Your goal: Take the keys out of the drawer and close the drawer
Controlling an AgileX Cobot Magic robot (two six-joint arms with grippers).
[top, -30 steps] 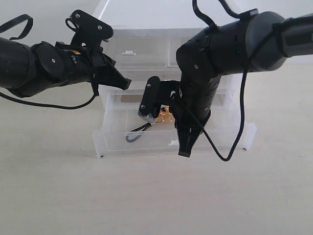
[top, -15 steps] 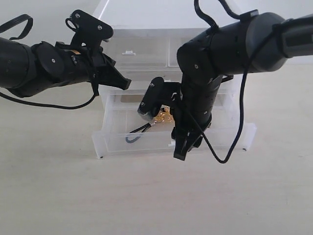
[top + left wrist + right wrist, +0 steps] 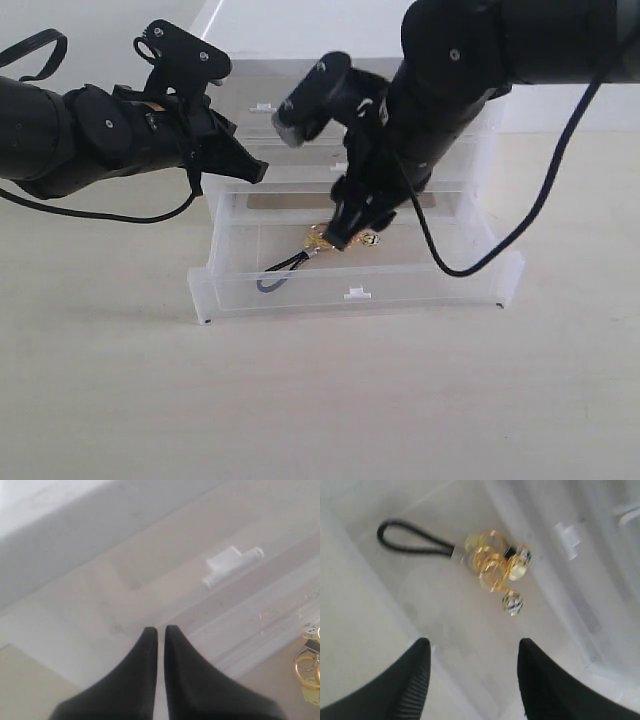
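Note:
The drawer [image 3: 430, 290], the lowest tier of the translucent unit, stands pulled out, its tab handle [image 3: 357, 294] at the front. The keys [image 3: 345, 240] lie on its floor: gold rings with small metal pieces, the dark strap loop [image 3: 275, 277] trailing toward the front left. My right gripper [image 3: 312, 185] hangs open just above the keys, holding nothing. In the right wrist view the keys [image 3: 492, 565] lie beyond the spread fingertips of the right gripper [image 3: 472, 647]. My left gripper [image 3: 255, 172] is shut and empty at the unit's left side, beside the middle tier; the left wrist view shows the left gripper [image 3: 161, 630].
The drawer unit [image 3: 300, 45] stands at the back middle of the pale table [image 3: 320, 400]. A black cable [image 3: 470, 265] from the right arm hangs over the open drawer's right part. A white tab handle [image 3: 232, 565] shows ahead of the left gripper.
My right gripper has lifted away from the drawer's front wall and moved back and up over the keys. The keys, drawer and left arm have not moved.

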